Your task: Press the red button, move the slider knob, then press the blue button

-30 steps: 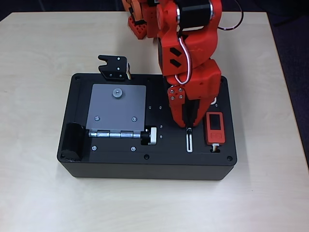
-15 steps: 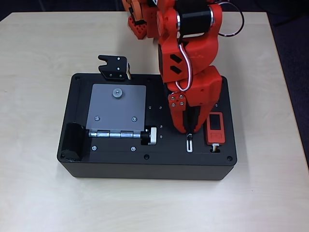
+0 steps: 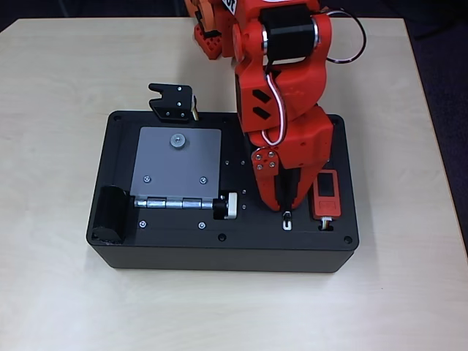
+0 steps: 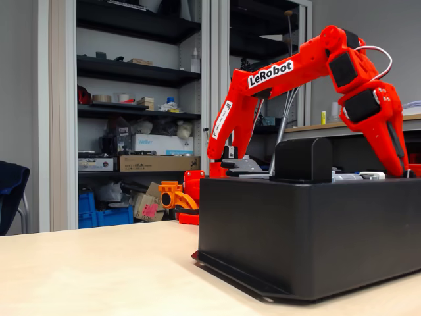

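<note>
In the overhead view my red gripper (image 3: 287, 208) points down at the slider's white-rimmed slot track (image 3: 287, 223) on the right part of the black box (image 3: 219, 254). Its fingers come together to a point, shut, right at the slider knob (image 3: 287, 215), which sits near the front end of the track. Only a short stretch of track shows below the tips. The red button and the blue button are hidden under the arm. In the fixed view the gripper (image 4: 408, 170) reaches down onto the box top at the far right.
A red rectangular device with a black screen (image 3: 326, 194) lies just right of the track. A white-and-black cylindrical knob (image 3: 228, 205), a grey hinged plate (image 3: 177, 164) and a black latch (image 3: 173, 102) stand to the left. Bare table surrounds the box.
The gripper has moved toward the box's front edge along the track, and the slider knob has gone with it. Less of the track shows below the tips now.
</note>
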### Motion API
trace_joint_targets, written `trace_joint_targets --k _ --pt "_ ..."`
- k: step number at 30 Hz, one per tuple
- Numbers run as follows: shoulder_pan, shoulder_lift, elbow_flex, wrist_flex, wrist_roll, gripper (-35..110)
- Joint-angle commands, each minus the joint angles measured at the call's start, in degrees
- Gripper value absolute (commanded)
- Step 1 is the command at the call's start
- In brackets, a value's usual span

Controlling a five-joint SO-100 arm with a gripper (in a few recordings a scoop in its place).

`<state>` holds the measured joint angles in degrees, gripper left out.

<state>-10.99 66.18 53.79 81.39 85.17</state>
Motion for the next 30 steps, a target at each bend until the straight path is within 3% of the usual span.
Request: trace_joint_targets --k 1,19,30 --pt "0.9 0.3 -1.1 -0.3 0.3 0" --pt "2.5 -3.0 -5.7 0.3 -1.1 0" --pt "0.0 1.3 -11.0 7.8 0.5 0"
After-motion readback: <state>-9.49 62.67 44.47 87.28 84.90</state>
